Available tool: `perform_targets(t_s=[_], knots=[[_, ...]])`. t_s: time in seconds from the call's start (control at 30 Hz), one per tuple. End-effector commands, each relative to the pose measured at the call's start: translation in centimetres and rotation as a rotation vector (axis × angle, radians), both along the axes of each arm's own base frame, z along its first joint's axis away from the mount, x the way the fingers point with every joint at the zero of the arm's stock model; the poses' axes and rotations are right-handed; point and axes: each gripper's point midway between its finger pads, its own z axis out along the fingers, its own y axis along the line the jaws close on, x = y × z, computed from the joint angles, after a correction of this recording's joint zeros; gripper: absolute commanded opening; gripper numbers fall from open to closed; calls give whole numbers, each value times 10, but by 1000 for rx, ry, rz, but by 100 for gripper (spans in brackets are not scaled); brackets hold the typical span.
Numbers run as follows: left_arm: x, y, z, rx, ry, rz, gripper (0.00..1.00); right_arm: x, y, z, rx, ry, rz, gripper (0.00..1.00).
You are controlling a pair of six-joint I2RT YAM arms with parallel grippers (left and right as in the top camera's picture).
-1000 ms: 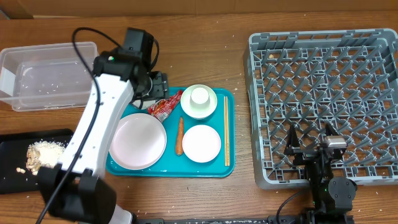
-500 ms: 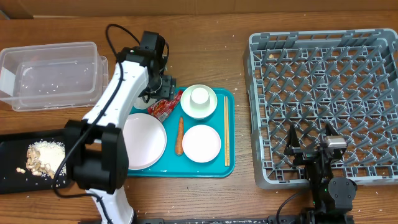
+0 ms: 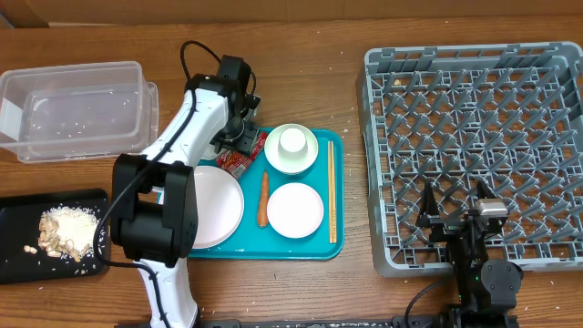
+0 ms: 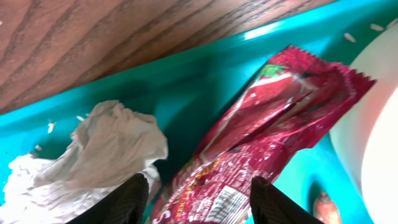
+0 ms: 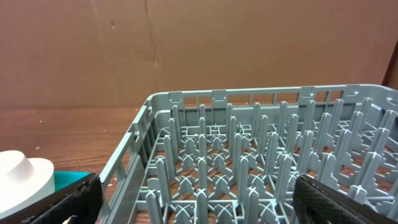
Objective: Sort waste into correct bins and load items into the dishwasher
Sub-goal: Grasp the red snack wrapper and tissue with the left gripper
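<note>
My left gripper (image 3: 244, 143) is open over the teal tray's back left corner, its fingers (image 4: 199, 202) straddling the red wrapper (image 4: 273, 137), which also shows in the overhead view (image 3: 242, 157). The crumpled white napkin (image 4: 93, 155) lies just left of the wrapper. The orange carrot (image 3: 263, 198) lies mid-tray. White dishes on the tray: large plate (image 3: 205, 206), small plate (image 3: 295, 210), bowl (image 3: 291, 151) with a cup (image 3: 292, 140) in it. Chopsticks (image 3: 332, 191) lie at the tray's right edge. Beige scraps (image 3: 64, 230) sit on the black tray (image 3: 18, 264). My right gripper (image 5: 196, 199) is open, resting by the grey rack (image 3: 483, 146).
The clear tub (image 3: 73, 109) stands at the back left, empty. The teal tray (image 3: 250, 246) sits between the tub and the rack. The rack fills the lower right of the right wrist view.
My left arm has come down over the wrapper at the tray's back left corner. The right arm has not moved.
</note>
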Motion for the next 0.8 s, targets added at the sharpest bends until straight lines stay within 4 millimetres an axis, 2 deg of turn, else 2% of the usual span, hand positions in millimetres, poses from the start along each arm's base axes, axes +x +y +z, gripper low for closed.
perform_targets(t_s=[0.0,0.77], knots=[[4,-3,1,3,-12,-46,56,0,-2,-1,-3,-7,-11,100],[-11,-1,-18,9,46,-47,50,0,-2,-1,-4,-8,-11,100]])
